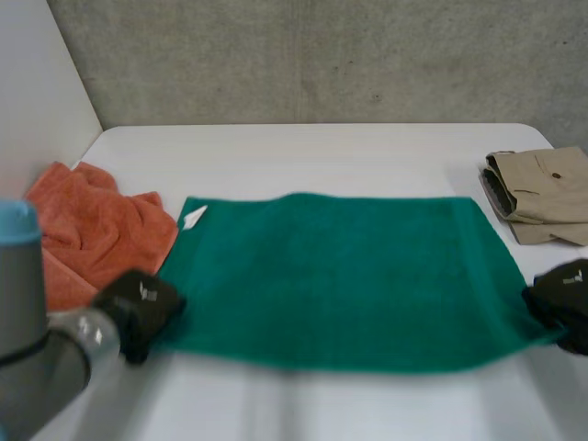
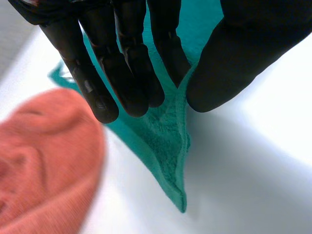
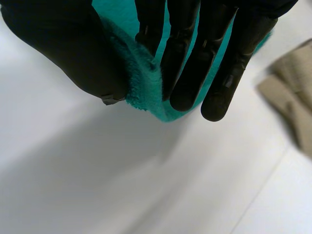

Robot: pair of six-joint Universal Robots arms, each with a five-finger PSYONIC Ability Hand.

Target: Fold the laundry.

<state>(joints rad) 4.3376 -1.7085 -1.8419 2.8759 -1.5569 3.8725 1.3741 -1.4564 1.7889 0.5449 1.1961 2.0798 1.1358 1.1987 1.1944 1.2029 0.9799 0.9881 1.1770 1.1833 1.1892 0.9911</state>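
Your head camera sits between and behind the arms, looking down over the desk (image 1: 322,156) toward the wall (image 1: 322,55). The wrist cameras look closely along the left robot hand (image 2: 122,58) and right robot hand (image 3: 185,48); all three views share the green towel (image 1: 340,276).

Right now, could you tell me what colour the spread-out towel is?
The towel is green, clearest in the head view.

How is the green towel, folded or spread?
Spread out: the green towel lies flat and wide, left hand and right hand pinching its near corners.
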